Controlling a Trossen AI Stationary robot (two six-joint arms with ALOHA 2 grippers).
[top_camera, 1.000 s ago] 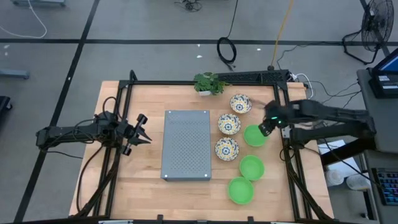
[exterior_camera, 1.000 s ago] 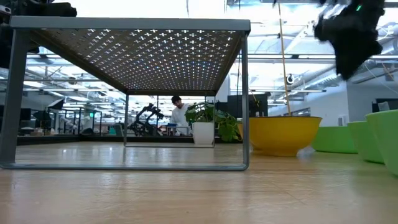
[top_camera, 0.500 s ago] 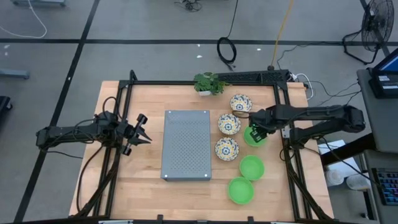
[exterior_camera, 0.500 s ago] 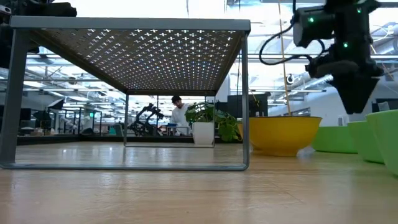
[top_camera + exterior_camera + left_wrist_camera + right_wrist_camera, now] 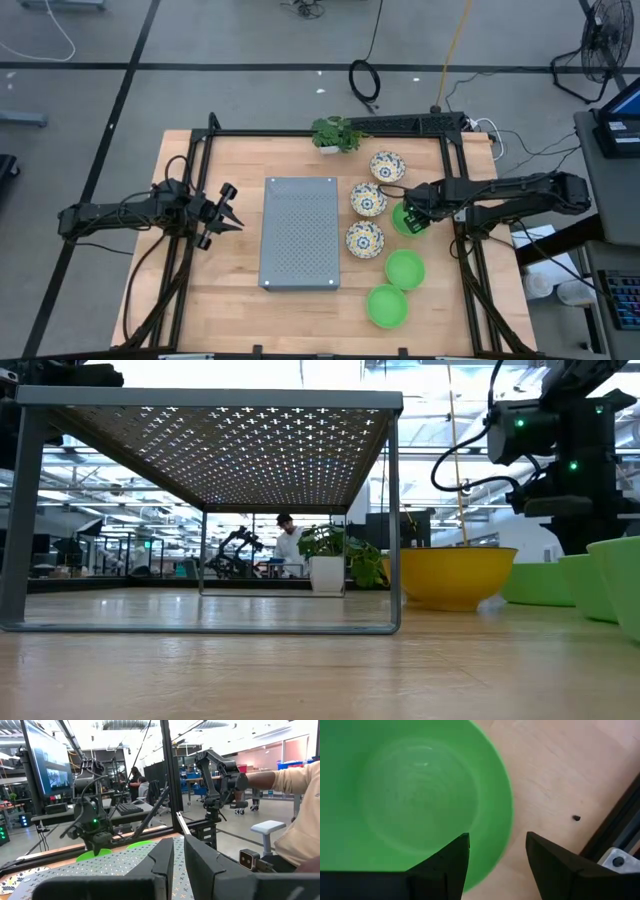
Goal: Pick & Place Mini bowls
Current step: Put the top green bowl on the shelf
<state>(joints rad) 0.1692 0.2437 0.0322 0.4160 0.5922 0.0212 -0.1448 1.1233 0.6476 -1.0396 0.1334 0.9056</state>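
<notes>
Three green mini bowls (image 5: 405, 269) and three floral ones (image 5: 368, 199) stand on their bases on the table's right half. My right gripper (image 5: 411, 215) is open and points down over the farthest green bowl (image 5: 415, 800). One finger (image 5: 451, 860) stands inside the bowl's rim (image 5: 506, 827) and the other (image 5: 555, 862) outside it. In the low view the gripper's body (image 5: 572, 490) drops behind the green bowls (image 5: 590, 585), which hide its fingertips. My left gripper (image 5: 228, 208) waits, slightly open and empty, left of the tray. My right gripper straddles the green bowl's rim (image 5: 500, 847) from above, fingers pointing down, one inside and one outside. Whether either finger touches the wall, I cannot tell. The bowl stands upright on the table.
A grey perforated tray (image 5: 300, 232) on legs stands mid-table, left of the bowls. A small potted plant (image 5: 335, 133) sits at the far edge. Black frame rails (image 5: 462, 260) run along the table's right side, close to the green bowls.
My right gripper has come down onto the farthest green bowl, from high beside it to straddling its rim. The bowls have not moved.
</notes>
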